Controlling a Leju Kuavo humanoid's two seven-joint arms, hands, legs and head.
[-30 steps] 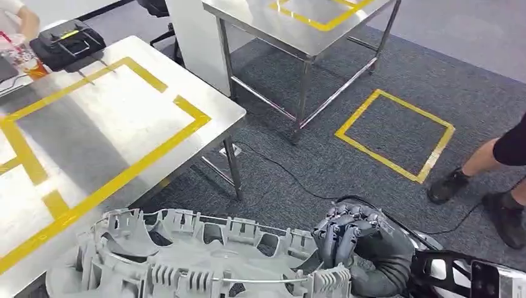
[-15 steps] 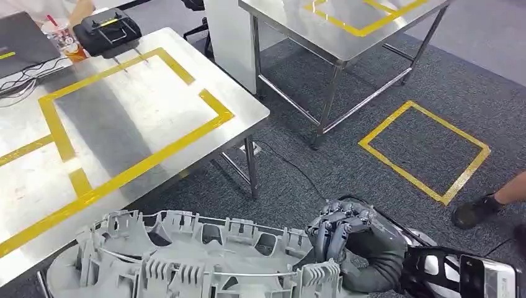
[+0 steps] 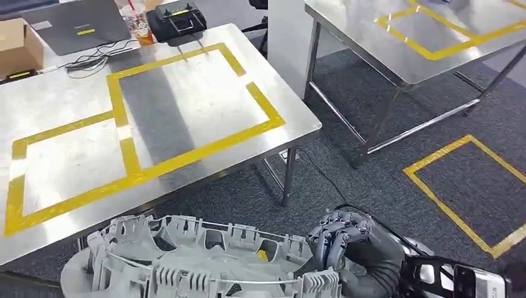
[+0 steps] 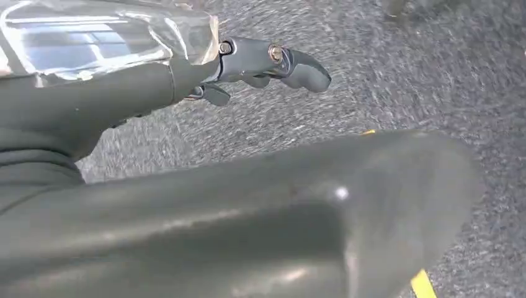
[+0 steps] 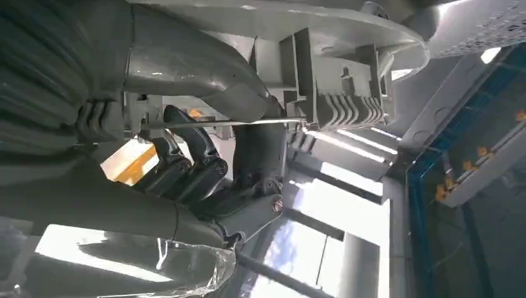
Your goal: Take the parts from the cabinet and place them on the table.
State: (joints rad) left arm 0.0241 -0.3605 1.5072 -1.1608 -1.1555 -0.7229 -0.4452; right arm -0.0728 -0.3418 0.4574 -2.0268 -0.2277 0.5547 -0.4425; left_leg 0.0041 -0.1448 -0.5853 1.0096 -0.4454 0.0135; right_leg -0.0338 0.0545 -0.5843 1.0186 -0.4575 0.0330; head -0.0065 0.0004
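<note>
We see a large grey plastic part (image 3: 198,264) low in the head view, just in front of the robot's body, with the right hand (image 3: 347,248) at its right end. The part is a wide, curved moulding with ribbed brackets, rectangular openings and a thin metal wire running along its edge. It hangs over dark carpet, near the edge of a steel table (image 3: 56,105) marked with yellow tape. The right hand's dark fingers (image 5: 192,164) curl tightly around the part's edge, gripping it. In the left wrist view, the left hand (image 4: 260,62) sits above carpet; we cannot tell whether it holds anything.
</note>
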